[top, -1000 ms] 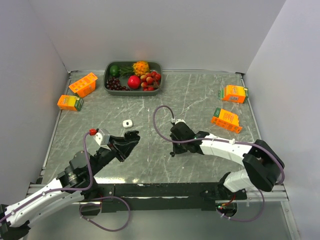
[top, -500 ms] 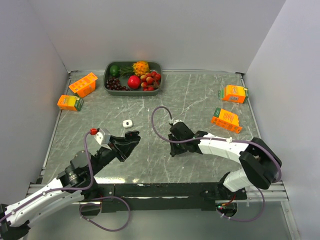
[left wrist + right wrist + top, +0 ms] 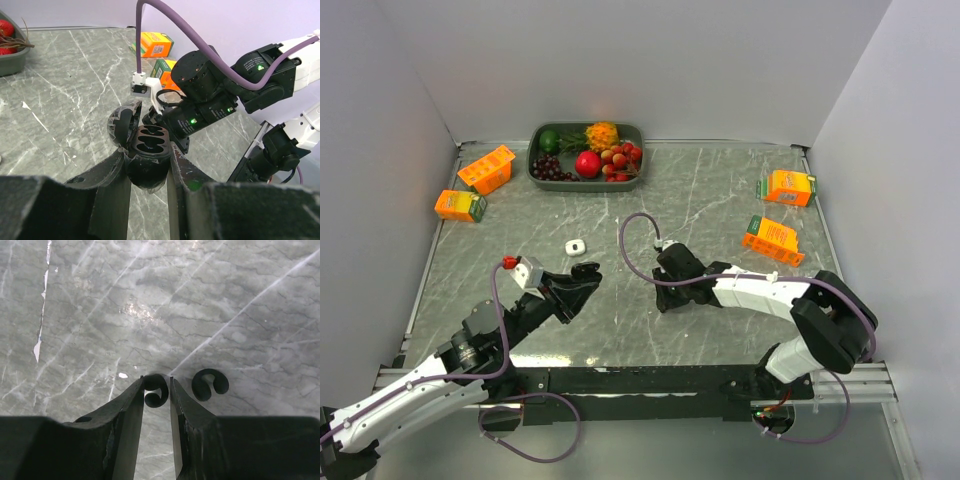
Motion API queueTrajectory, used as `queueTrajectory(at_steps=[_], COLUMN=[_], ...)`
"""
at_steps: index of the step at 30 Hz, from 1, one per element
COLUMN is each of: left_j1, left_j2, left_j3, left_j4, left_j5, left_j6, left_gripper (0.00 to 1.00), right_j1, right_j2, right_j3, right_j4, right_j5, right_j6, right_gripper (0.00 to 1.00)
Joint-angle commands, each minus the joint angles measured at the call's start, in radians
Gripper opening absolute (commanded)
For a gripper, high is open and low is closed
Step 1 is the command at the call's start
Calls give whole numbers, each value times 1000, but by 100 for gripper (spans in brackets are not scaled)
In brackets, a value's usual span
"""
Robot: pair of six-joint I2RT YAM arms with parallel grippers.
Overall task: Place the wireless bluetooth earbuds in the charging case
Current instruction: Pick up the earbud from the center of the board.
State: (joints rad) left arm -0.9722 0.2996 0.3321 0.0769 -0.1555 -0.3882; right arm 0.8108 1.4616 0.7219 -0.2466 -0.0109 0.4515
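Grey marble desk (image 3: 250, 300). Left gripper (image 3: 148, 159) clamps the open charging case (image 3: 148, 140); right gripper (image 3: 156, 384) is closing on one black earbud (image 3: 156, 393), second earbud (image 3: 210, 384) just beside. Pickup step, likely; next, lift and align over a socket.

Lab test cell: plain walls (image 3: 670, 60), marbled table (image 3: 720, 200).

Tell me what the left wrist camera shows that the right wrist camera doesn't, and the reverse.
Left wrist only: the open charging case, both slots empty, clamped in the left gripper, with the right arm, two orange cartons and a corner of the fruit tray beyond. Right wrist only: two black earbuds lying on the table, one between the fingertips of the right gripper, the other just right of them; whether the first is pinched is unclear. Both: the grey marbled table.
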Motion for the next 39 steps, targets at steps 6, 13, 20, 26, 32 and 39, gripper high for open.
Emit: queueTrajectory(at_steps=[6,13,20,26,32,39], left_j1=[1,1,0,1,1,0], left_j2=[12,13,9,7,-5,-83], left_j3=[38,38,38,38,28,-31], left_j4=[17,17,15,17,43,179], left_j5=[7,8,11,7,23,118], left_j6=[-21,-28,-35,-35,-17,40], left_gripper=[1,1,1,1,1,1], right_j1=[-5,-5,-5,-5,17,31], right_j2=[13,-18,-76,-161,-477,-704], right_j3=[-21,-33,-55,-82,-139,-69], right_j4=[15,15,15,33,176,293], right_j5=[15,15,-7,-24,-99,-303], right_j6=[-1,6,12,7,-40,-167], right_gripper=[24,11,0,0,0,0])
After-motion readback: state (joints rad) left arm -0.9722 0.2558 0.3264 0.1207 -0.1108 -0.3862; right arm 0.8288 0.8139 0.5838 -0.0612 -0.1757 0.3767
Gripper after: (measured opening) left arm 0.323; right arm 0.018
